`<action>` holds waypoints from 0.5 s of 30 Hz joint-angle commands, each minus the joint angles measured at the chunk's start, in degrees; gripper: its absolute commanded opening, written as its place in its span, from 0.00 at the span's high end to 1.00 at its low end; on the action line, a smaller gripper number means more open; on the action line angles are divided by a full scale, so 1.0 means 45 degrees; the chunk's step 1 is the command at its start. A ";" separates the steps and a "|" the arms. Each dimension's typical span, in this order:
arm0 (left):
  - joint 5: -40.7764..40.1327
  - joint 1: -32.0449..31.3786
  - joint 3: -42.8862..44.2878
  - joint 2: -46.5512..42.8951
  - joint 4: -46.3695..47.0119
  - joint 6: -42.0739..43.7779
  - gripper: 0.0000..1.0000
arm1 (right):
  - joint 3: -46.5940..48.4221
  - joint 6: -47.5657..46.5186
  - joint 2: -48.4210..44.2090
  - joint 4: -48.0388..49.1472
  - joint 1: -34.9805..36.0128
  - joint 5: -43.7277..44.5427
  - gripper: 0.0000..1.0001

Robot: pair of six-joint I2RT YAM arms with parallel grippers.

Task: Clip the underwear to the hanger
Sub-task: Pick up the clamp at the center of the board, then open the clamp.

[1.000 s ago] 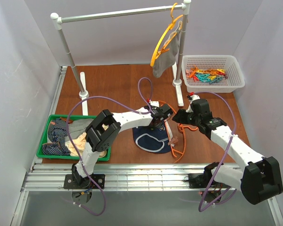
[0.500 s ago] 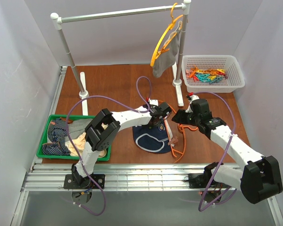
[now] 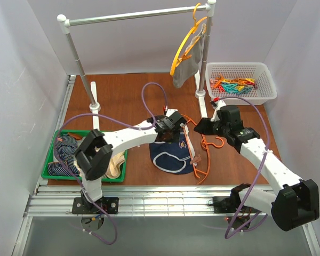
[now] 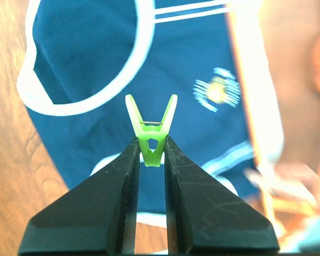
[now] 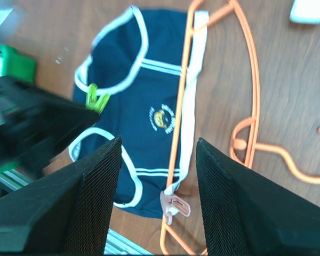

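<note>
Underwear (image 4: 90, 58) lies beneath the left gripper (image 4: 151, 142) — it pinches a green clip (image 4: 150, 148).

**White-walled booth around a brown wooden table**

The table top (image 3: 122, 98) is reddish-brown wood grain, evenly lit, with soft shadows and no hard glare; plain white walls close it in – a back wall (image 3: 138, 48), a left wall (image 3: 21, 90) and a right wall (image 3: 304, 69). A white clothes rack stands at the back: its crossbar (image 3: 133, 15) runs between two upright posts, each on a white foot resting on the wood. A white lattice basket (image 3: 271, 80) sits at the far right corner; a green tray (image 3: 48, 160) lies at the near left. Silver aluminium rails (image 3: 165, 200) edge the near side – beyond them, a dull grey surface (image 3: 165, 234).
</note>
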 commanded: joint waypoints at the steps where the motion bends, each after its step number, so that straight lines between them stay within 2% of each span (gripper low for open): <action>1: 0.1908 0.0026 -0.0184 -0.2056 0.0573 0.1684 0.87 | 0.0885 -0.0788 -0.0332 -0.0512 -0.0517 -0.1259 0.51; 3: 0.3023 0.0026 -0.0341 -0.2737 0.0787 0.2387 0.87 | 0.1100 -0.1003 -0.0313 -0.0532 -0.0830 -0.2275 0.50; 4: 0.4306 0.0026 -0.0457 -0.2935 0.1001 0.3086 0.87 | 0.1178 -0.1352 -0.0236 -0.0512 -0.1219 -0.3770 0.50; 6: 0.5776 0.0046 -0.0575 -0.3442 0.1236 0.3560 0.87 | 0.1393 -0.1667 -0.0176 -0.0590 -0.1592 -0.5223 0.50; 7: 0.6421 0.0065 -0.0634 -0.3600 0.1334 0.3948 0.87 | 0.1393 -0.1764 -0.0370 -0.0590 -0.2000 -0.6661 0.51; 8: 0.7878 0.0065 -0.0750 -0.3737 0.1374 0.4049 0.87 | 0.1451 -0.1785 -0.0468 -0.0590 -0.2158 -0.7333 0.50; 11: 1.0615 0.0104 -0.1451 -0.4459 0.2075 0.4343 0.88 | 0.1394 -0.1765 -0.0918 -0.0455 -0.2296 -0.9132 0.50; 15: 1.3006 0.0241 -0.2098 -0.5182 0.2876 0.4363 0.91 | 0.0694 -0.1259 -0.1348 0.0150 -0.2453 -1.1801 0.49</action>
